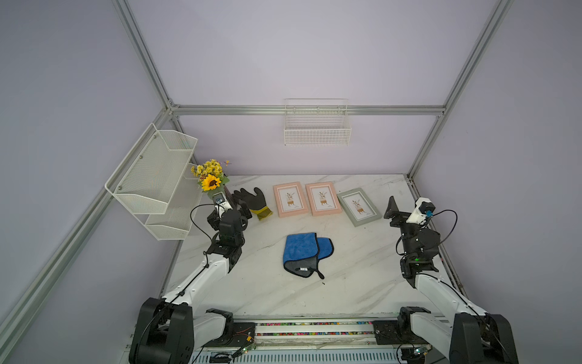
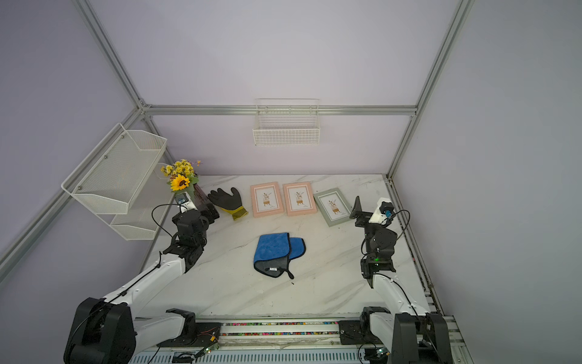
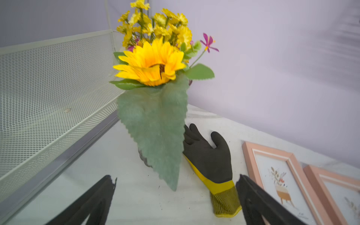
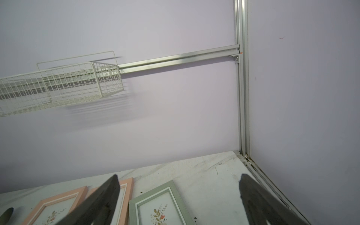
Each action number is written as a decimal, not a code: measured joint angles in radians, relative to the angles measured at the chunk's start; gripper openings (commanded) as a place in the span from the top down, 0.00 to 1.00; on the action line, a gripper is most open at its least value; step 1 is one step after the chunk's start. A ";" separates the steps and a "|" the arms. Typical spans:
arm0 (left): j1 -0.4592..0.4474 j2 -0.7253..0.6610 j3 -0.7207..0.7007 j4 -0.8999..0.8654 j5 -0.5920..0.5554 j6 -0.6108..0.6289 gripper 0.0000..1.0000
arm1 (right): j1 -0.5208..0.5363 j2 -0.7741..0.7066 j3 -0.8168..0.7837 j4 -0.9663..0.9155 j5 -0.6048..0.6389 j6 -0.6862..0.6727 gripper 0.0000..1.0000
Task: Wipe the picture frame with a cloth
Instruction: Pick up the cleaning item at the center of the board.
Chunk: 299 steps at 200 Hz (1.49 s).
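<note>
The left hand hangs empty, jaws wide, by the work glove. The right hand, likewise spread and empty, is near the grey-green frame. The cloth lies folded mid-desk, apart from both. Wiping seems unstarted; next, one hand should descend and pinch the cloth.

Cloth: fluffy blue pile, grey reverse. Bench: smooth white marble-look, slight sheen. Frames: matt painted, pink and grey-green. Glove: matt black rubbery palm, yellow knit cuff. Shelf: white metal mesh. Basket: white wire.
</note>
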<state>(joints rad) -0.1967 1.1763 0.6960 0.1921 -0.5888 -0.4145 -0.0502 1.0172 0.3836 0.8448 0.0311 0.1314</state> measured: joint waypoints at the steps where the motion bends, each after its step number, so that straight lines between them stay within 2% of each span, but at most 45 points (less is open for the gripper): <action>1: 0.000 -0.001 0.004 -0.009 0.000 -0.006 0.00 | 0.000 -0.003 0.002 -0.005 0.002 0.005 0.03; 21: 0.019 -0.013 0.071 -0.206 0.027 -0.173 0.00 | 0.000 -0.058 0.063 -0.151 0.012 0.125 0.03; 45: 0.076 -0.027 0.064 -0.343 0.122 -0.274 0.00 | 0.000 -0.062 0.153 -0.363 0.027 0.288 0.03; 74: 0.090 -0.030 0.040 -0.404 0.283 -0.282 0.00 | 0.000 -0.019 0.183 -0.548 -0.018 0.414 0.03; 118: 0.045 0.068 0.081 -0.467 0.485 -0.282 0.00 | 0.023 0.134 0.270 -0.777 -0.146 0.447 0.03; 135: 0.008 0.109 0.086 -0.478 0.537 -0.281 0.00 | 0.104 0.182 0.317 -0.846 -0.155 0.445 0.03; 171: -0.035 0.135 0.086 -0.502 0.609 -0.282 0.00 | 0.381 0.316 0.418 -0.921 -0.142 0.442 0.03; 202: -0.035 0.113 0.077 -0.501 0.598 -0.282 0.00 | 0.582 0.477 0.515 -0.964 -0.101 0.454 0.03; 230: -0.035 0.032 0.042 -0.512 0.530 -0.298 0.00 | 0.706 0.624 0.634 -1.012 -0.057 0.463 0.03; 273: -0.033 -0.067 0.005 -0.528 0.410 -0.327 0.00 | 0.830 0.827 0.849 -1.133 0.024 0.467 0.04; 299: -0.026 -0.085 -0.007 -0.532 0.374 -0.331 0.00 | 0.867 0.888 0.901 -1.199 0.059 0.471 0.05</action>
<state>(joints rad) -0.2222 1.0908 0.6891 -0.3397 -0.2146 -0.7452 0.8173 1.9049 1.2846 -0.3542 0.0898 0.6025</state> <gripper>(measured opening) 0.999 0.953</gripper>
